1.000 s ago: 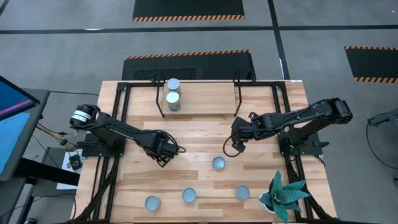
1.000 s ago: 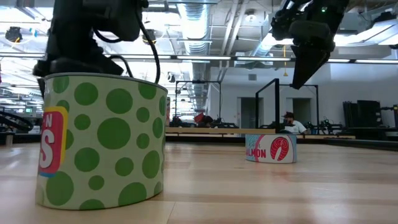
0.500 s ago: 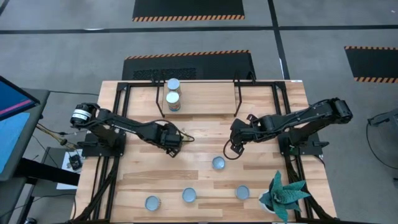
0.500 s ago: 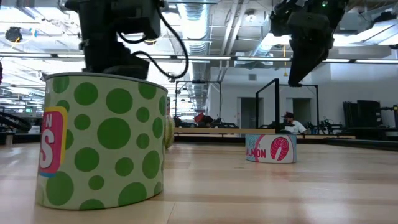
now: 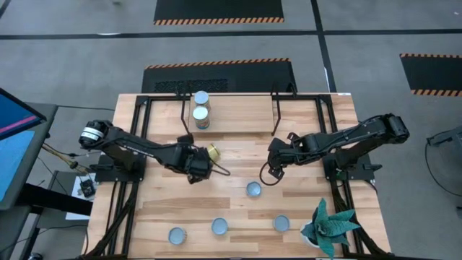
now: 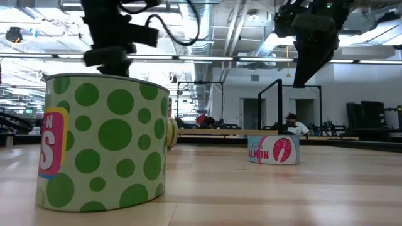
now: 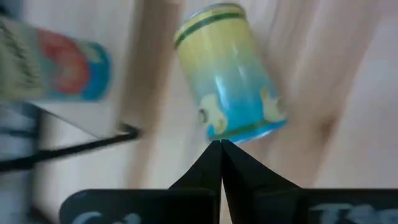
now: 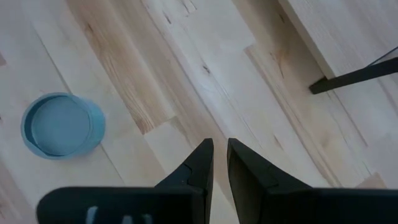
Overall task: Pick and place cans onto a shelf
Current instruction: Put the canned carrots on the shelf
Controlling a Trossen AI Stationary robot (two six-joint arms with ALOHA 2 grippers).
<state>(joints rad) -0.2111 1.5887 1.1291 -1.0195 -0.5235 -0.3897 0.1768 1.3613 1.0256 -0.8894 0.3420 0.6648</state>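
Observation:
A yellow-and-blue can [image 5: 214,151] lies on its side on the table just in front of the shelf [image 5: 238,112]. My left gripper [image 5: 200,167] is shut, its tips [image 7: 221,144] by the can. Two cans [image 5: 201,97] [image 5: 201,118] stand on the shelf's left part. My right gripper [image 5: 267,173] hovers over bare wood near the table's middle, its fingers [image 8: 219,149] a narrow gap apart around nothing. An upright can [image 5: 253,189] stands just nearer than it. My left gripper's shut fingertips show at the lower rim of the lying can's blue end [image 7: 231,135], slanting down at it from the table's left. I cannot tell whether they touch it. The can rests with its side on the table.
Three more cans [image 5: 177,235] [image 5: 219,227] [image 5: 281,224] stand near the front edge; the green-dotted one [image 6: 103,141] fills the low view's left. A spiky green plant [image 5: 328,224] sits at the front right corner. The shelf's black legs [image 5: 275,108] rise at the back.
My left gripper has risen and gone toward the table's right and far side, rolling its wrist, still shut. The yellow-and-blue can, hidden under the gripper a second ago, now shows beside it, lying on its side.

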